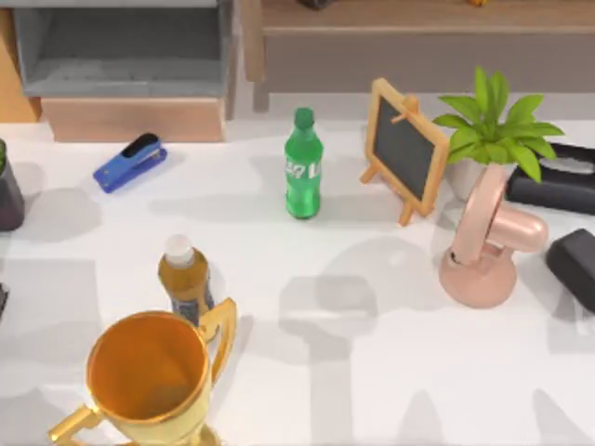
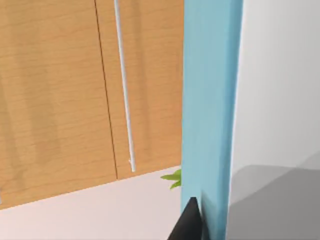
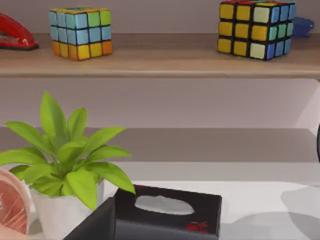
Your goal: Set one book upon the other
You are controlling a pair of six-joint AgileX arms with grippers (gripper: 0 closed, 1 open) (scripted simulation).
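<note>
Close against the left wrist camera, a pale blue slab [image 2: 210, 110] is running the full height of the picture. I am reading it as 1 of the 2 books seen edge-on, though this near I am only guessing. A dark wedge [image 2: 190, 222] is lying against its lower part and may belong to my left gripper. I cannot tell whether that gripper is spread, pressed together or pinching the slab, and the right gripper's state is equally unknown to me. My right wrist camera is looking across a potted plant [image 3: 65, 155] and a black tissue box [image 3: 167, 210] towards a shelf of puzzle cubes [image 3: 80, 32]. I am not locating the 2nd book with any confidence. From above, the table [image 1: 372, 353] is carrying a gold trophy [image 1: 149, 372], an amber bottle [image 1: 186, 279], a green bottle [image 1: 303, 167] and a pink fan [image 1: 483, 251]. I am expecting a book to feel stiff across its covers, moderately heavy and smooth enough to slide. It is also likely to fan open if lifted by 1 cover. I am therefore planning to pinch across its full thickness, near the spine and about halfway along, so it hangs balanced and shut.
</note>
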